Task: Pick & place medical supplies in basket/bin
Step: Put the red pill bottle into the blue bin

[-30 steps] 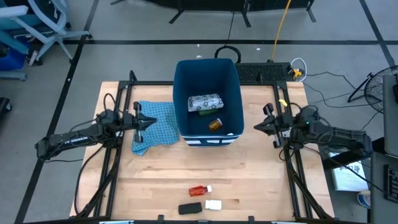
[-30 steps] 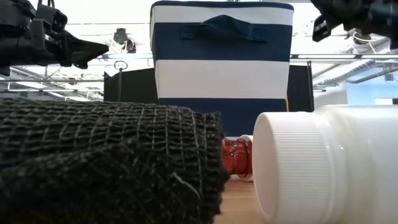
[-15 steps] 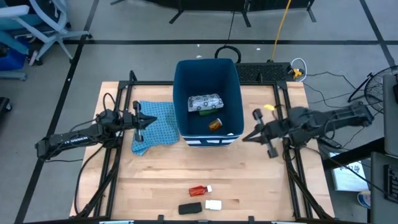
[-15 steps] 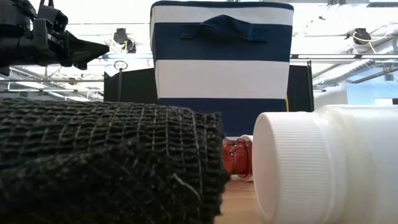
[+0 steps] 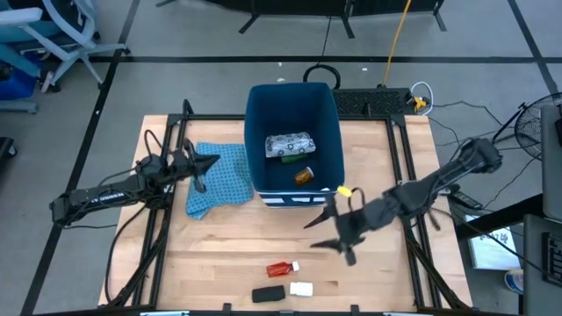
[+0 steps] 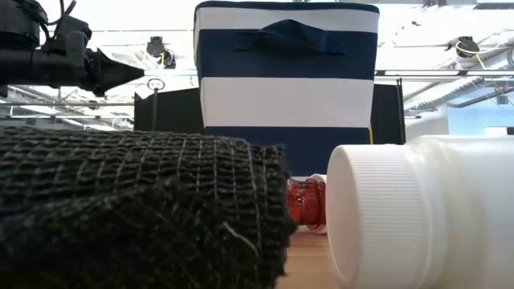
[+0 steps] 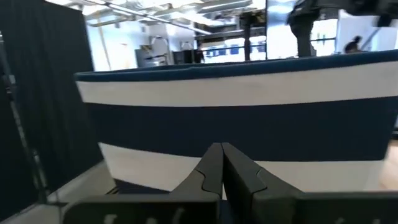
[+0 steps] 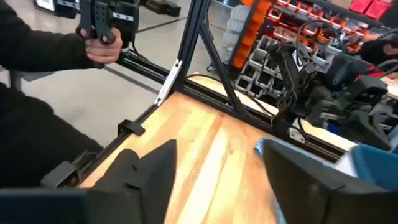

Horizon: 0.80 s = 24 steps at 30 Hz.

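Note:
The dark-blue bin (image 5: 327, 105) stands at the table's middle, white-striped on its outer wall (image 6: 285, 100). Inside lie a white packet (image 5: 290, 142), a green oblong (image 5: 290, 158) and an orange pill bottle (image 5: 303, 175). By the near edge a red piece (image 5: 279, 269), a black oblong (image 5: 268, 294) and a small white block (image 5: 301, 289) rest on the wood. My right gripper (image 5: 314, 233) hangs open in front of the bin's near wall, above bare wood (image 8: 205, 143). My left gripper (image 5: 213, 161) is shut and empty, left of the bin, over a blue cloth (image 5: 224, 180), pointing at the bin wall (image 7: 249, 124).
The blue patterned cloth lies flat left of the bin. Black frame rails (image 5: 406, 189) run along both table sides. In the right wrist view, a person's hand (image 8: 99, 40) holds a device beyond the table. Bare wood lies between the bin and the near items.
My right gripper has swung from the bin's right side toward the table's near edge and left, ending in front of the bin, and has opened. My left gripper has turned about its own axis in place and stays shut.

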Tool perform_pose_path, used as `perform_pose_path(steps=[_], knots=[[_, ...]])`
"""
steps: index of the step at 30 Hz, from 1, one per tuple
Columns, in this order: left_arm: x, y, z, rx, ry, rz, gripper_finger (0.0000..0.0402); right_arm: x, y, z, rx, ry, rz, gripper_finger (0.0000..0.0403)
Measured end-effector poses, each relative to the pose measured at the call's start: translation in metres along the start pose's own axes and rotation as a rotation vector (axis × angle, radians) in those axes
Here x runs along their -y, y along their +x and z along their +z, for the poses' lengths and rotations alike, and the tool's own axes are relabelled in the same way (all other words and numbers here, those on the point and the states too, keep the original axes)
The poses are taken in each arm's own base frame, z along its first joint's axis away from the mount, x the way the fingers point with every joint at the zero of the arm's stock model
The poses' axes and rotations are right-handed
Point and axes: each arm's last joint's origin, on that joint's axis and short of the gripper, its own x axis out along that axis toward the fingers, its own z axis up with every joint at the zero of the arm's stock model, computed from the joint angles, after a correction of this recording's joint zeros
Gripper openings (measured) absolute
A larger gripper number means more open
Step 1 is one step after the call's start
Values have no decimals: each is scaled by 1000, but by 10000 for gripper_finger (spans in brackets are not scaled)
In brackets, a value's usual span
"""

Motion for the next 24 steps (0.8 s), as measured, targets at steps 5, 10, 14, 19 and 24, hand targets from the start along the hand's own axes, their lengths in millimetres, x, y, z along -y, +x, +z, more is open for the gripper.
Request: perform_pose_path(steps=[5,10,14,19,24], knots=[[-1,0,1,5,-7,29,14,-24,34,-17,-34,27,-10,272],[-1,0,1,9,-45,32,33,-42,69,-46,-109,87,0,281],[-1,0,1,10,-77,31,40,-53,92,-71,-166,151,1,281],[-1,0,1,9,-103,31,42,-67,111,-101,-246,210,10,281],[-1,0,1,6,-206,30,42,-76,122,-123,-311,247,42,281]])
